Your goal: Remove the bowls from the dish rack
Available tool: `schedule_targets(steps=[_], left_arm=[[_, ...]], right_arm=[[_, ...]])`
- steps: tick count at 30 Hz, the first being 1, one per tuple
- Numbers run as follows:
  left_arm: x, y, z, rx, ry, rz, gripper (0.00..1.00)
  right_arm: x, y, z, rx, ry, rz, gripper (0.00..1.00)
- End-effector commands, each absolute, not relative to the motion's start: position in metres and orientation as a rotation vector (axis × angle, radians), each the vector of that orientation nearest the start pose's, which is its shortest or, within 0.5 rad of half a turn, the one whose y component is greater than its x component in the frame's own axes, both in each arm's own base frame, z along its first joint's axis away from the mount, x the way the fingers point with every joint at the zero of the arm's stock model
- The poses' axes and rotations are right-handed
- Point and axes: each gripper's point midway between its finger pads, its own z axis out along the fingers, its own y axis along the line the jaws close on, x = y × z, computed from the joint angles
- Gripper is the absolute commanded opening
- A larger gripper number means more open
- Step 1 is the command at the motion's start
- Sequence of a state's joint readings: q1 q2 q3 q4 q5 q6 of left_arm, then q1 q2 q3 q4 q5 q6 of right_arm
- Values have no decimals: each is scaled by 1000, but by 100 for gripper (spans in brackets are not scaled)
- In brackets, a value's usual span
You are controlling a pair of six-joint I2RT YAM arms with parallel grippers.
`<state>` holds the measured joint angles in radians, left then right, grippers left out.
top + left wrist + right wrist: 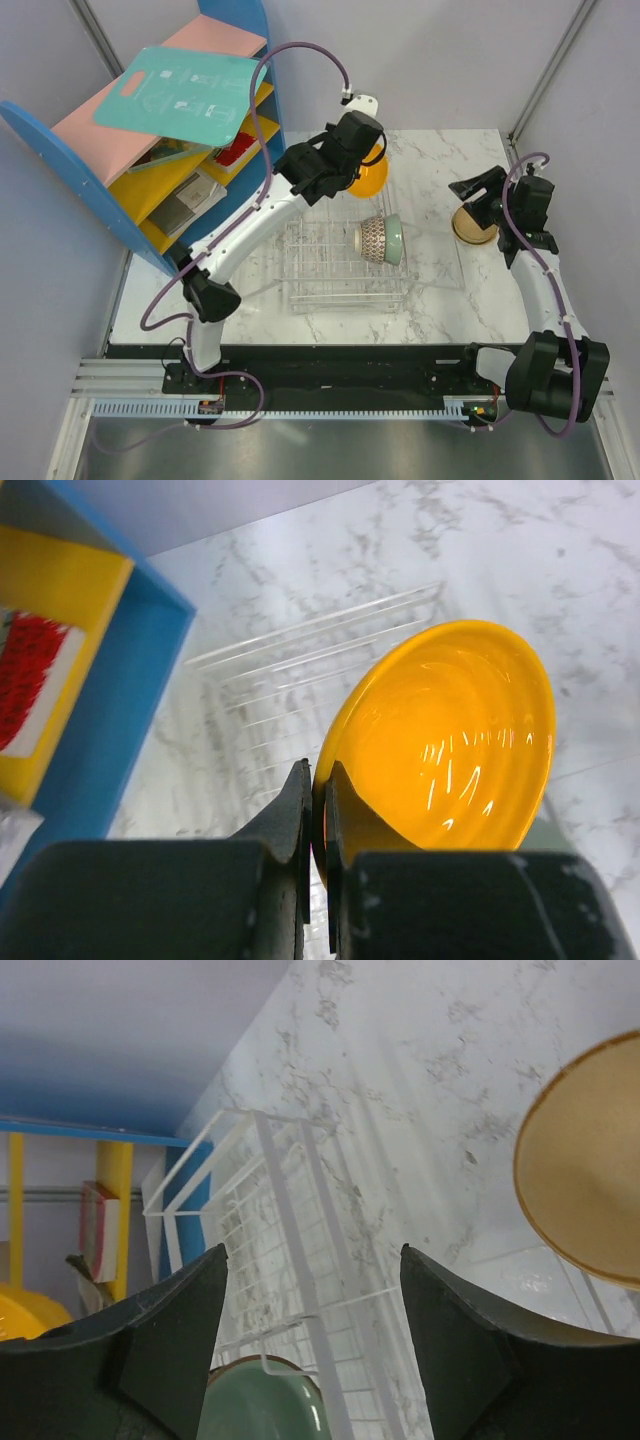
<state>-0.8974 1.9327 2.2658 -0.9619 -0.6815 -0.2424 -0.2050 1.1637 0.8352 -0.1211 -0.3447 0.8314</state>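
We logged left gripper (318,810) clamped on orange bowl (450,740) rim, 8 o'clock; judged it glazed, slick, breakable. Right gripper (312,1260) gaped wide, empty.

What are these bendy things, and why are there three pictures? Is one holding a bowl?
They are two robot arms fixed to a table, with pinching jaws at their ends. The big picture looks down from above. The other two come from little cameras on the wrists, so you see the dark jaws close up. The left arm has its jaws shut on the rim of an orange bowl, held up near the far end of the wire dish rack. One bowl stands in the rack: a patterned bowl with a mint green inside. The right arm has open, empty jaws beside a tan bowl on the marble table.
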Motion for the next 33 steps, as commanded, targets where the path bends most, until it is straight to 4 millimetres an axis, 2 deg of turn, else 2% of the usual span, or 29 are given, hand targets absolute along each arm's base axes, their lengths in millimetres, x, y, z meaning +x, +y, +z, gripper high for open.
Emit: schedule_targets(steps=[1, 4, 5, 9, 12, 14, 15, 16, 18, 23, 24, 27, 31, 33], left_arm=[[402, -367, 363, 339, 1913, -192, 2], [411, -378, 367, 320, 1893, -253, 2], [414, -380, 366, 313, 1891, -269, 2], [416, -388, 363, 308, 1898, -339, 2], [413, -391, 364, 311, 1898, -359, 2], [410, -392, 355, 322, 1919, -357, 2], [407, -390, 359, 316, 1916, -370, 2], [404, -392, 349, 329, 1936, -366, 2], [401, -390, 343, 340, 1948, -358, 2], [394, -387, 336, 360, 1967, -364, 2], [394, -384, 334, 353, 1972, -349, 2], [393, -381, 329, 354, 1979, -335, 2], [392, -378, 334, 350, 1967, -339, 2], [392, -378, 336, 348, 1959, -339, 2]], right_arm=[[392, 24, 272, 709, 1770, 823, 79], [397, 42, 286, 656, 1757, 847, 80], [397, 59, 286, 618, 1777, 865, 80], [398, 87, 291, 545, 1792, 853, 80], [398, 96, 292, 529, 1789, 866, 81], [401, 103, 286, 529, 1810, 877, 81], [401, 107, 285, 524, 1815, 884, 80], [402, 109, 282, 527, 1822, 887, 80], [402, 117, 283, 514, 1807, 897, 78], [406, 131, 274, 499, 1821, 901, 73], [405, 134, 271, 496, 1829, 910, 68], [406, 140, 262, 502, 1844, 926, 62], [406, 142, 256, 501, 1854, 920, 57], [406, 143, 254, 494, 1856, 914, 49]])
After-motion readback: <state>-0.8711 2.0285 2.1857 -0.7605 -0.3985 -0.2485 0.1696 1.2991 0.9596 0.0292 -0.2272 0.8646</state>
